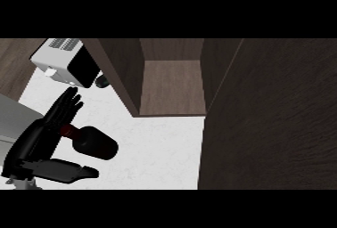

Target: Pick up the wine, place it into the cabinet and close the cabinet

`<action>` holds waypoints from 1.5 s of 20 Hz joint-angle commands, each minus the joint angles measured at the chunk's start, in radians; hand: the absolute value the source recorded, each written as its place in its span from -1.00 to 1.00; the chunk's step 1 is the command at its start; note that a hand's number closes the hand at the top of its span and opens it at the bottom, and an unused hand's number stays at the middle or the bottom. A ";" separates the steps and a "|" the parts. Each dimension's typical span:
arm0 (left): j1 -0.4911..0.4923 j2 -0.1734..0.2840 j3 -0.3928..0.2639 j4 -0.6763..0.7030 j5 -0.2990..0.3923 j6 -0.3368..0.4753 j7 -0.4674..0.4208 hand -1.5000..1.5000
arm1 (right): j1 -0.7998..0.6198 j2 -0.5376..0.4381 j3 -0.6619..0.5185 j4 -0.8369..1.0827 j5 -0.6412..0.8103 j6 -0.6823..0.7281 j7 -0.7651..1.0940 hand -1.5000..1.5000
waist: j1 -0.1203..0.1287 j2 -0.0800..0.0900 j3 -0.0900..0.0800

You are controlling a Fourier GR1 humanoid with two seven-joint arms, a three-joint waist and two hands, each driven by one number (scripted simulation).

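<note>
The wine bottle (97, 143) is dark with a red neck and stands upright on the white counter (164, 147), neck pointing left in the picture. My left hand (36, 143) is at the lower left, open, with straight fingers (67, 106) rising behind the bottle's neck and the thumb (71, 172) stretched out below the bottle. The bottle's body stands in the gap between thumb and fingers; the neck's end is hidden by the fingers. The cabinet (172, 84) stands open at the upper middle, its shelf bare. No right hand shows.
The open cabinet door (270, 116) is a large dark panel filling the right side and hiding the counter there. A white and black appliance (63, 60) sits at the upper left, with a small dark round thing (102, 81) beside it.
</note>
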 commanded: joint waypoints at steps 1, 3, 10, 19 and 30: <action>-0.004 -0.021 0.001 0.072 -0.045 0.021 -0.048 -1.00 | 0.009 -0.034 -0.049 -0.247 -0.037 -0.006 0.127 -1.00 | 0.005 0.001 0.000; -0.041 -0.013 0.010 0.149 -0.056 0.008 -0.083 -1.00 | 0.052 -0.041 0.017 -0.266 0.026 -0.013 0.119 -1.00 | -0.004 -0.001 0.000; -0.037 0.008 0.043 0.335 -0.074 -0.042 -0.238 -1.00 | 0.073 -0.053 0.001 -0.294 -0.012 -0.019 0.099 -1.00 | -0.008 -0.002 0.000; -0.036 0.020 0.045 0.501 -0.102 -0.094 -0.371 -1.00 | 0.058 -0.059 -0.005 -0.307 -0.033 -0.025 0.131 -1.00 | -0.005 -0.003 -0.001; -0.087 -0.013 0.037 0.726 -0.160 -0.087 -0.530 -1.00 | 0.064 -0.069 -0.015 -0.277 -0.042 -0.019 0.094 -1.00 | -0.002 0.000 0.000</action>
